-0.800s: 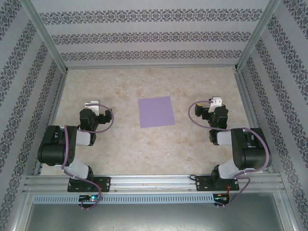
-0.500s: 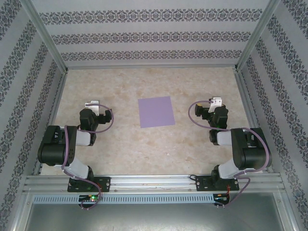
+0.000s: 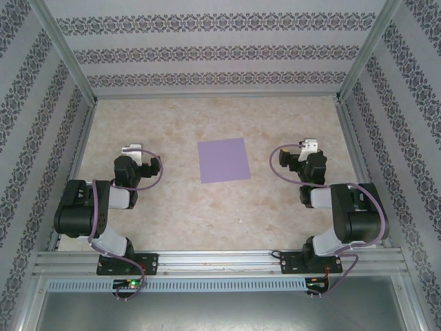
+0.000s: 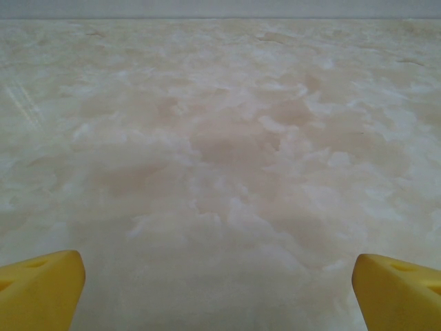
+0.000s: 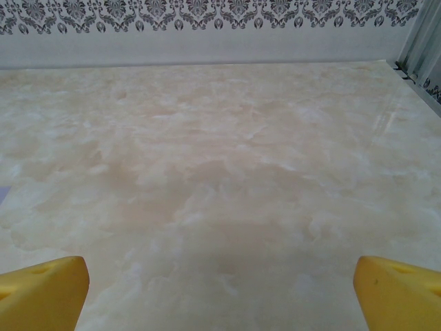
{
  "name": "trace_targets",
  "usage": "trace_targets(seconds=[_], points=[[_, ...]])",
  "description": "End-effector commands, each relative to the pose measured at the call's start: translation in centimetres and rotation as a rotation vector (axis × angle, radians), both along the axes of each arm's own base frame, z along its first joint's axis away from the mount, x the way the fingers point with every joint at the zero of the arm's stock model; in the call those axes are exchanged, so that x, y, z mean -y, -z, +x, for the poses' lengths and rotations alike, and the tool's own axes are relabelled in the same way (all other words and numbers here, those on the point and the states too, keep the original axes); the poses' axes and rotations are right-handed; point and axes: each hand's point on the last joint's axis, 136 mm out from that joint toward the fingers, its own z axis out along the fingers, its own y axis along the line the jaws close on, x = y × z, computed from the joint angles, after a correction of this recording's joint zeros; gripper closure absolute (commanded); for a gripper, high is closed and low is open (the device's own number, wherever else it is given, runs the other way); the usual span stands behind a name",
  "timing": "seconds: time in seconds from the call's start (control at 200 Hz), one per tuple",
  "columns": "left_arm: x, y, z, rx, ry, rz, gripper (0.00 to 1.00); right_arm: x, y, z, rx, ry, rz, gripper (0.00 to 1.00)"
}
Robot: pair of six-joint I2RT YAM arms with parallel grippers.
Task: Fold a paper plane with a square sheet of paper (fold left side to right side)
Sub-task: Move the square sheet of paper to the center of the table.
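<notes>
no visible change, nothing has moved

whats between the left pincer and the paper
Only bare marbled table between the left pincer and the square sheet of paper, as the top external view shows.

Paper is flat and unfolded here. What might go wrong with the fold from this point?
1. The square sheet of paper lies flat on the smooth table with no raised edge, so the open left end effector may push it along instead of lifting its left side.
2. The sheet sits slightly skewed to the table's edges, so the folded edges may not meet.
</notes>
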Motion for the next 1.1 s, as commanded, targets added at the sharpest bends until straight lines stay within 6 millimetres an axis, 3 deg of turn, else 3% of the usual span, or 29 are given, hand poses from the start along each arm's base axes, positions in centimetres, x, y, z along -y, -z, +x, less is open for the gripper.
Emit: trace_targets(seconds=[0.0, 0.105, 0.235, 0.27, 0.39, 0.405, 0.46, 0.6, 0.814, 1.094], points=[[0.3, -1.4, 0.9, 0.055, 0.013, 0.0, 0.01, -0.1, -0.8, 0.6, 0.029, -0.003, -0.007, 0.02], [0.4, -1.8, 0.4, 0.094, 0.013, 0.0, 0.01, 0.5, -1.3, 0.3, 0.046, 0.032, -0.003, 0.02], [-0.4, -4.1, -1.0, 0.156, -0.037, 0.003, 0.01, 1.1, -4.2, -0.6, 0.1, 0.064, 0.005, 0.02], [-0.6, -4.8, -1.2, 0.161, -0.046, 0.005, 0.01, 1.2, -3.8, -1.6, 0.075, 0.073, 0.012, 0.02], [-0.9, -6.7, -1.3, 0.092, -0.09, -0.052, 0.01, 1.2, -4.3, -3.3, 0.014, 0.098, 0.081, 0.02], [-0.9, -6.7, -1.4, 0.073, -0.098, -0.072, 0.01, 1.2, -5.5, -3.0, 0.027, 0.1, 0.094, 0.02], [-0.4, -7.6, -1.3, 0.05, -0.095, -0.147, 0.01, 1.1, -5.8, -3.6, -0.013, 0.115, 0.151, 0.02], [2.1, -9.0, -0.5, -0.003, -0.038, -0.39, 0.01, -0.3, -6.0, -5.3, -0.124, 0.089, 0.286, 0.02], [6.3, -8.4, 0.3, -0.196, 0.063, -0.628, 0.0, -3.6, -5.5, -7.0, -0.262, -0.033, 0.455, 0.02], [16.2, -6.0, -0.1, -0.424, 0.268, -0.643, 0.05, -5.6, -3.7, -7.0, -0.416, -0.074, 0.563, 0.02]])
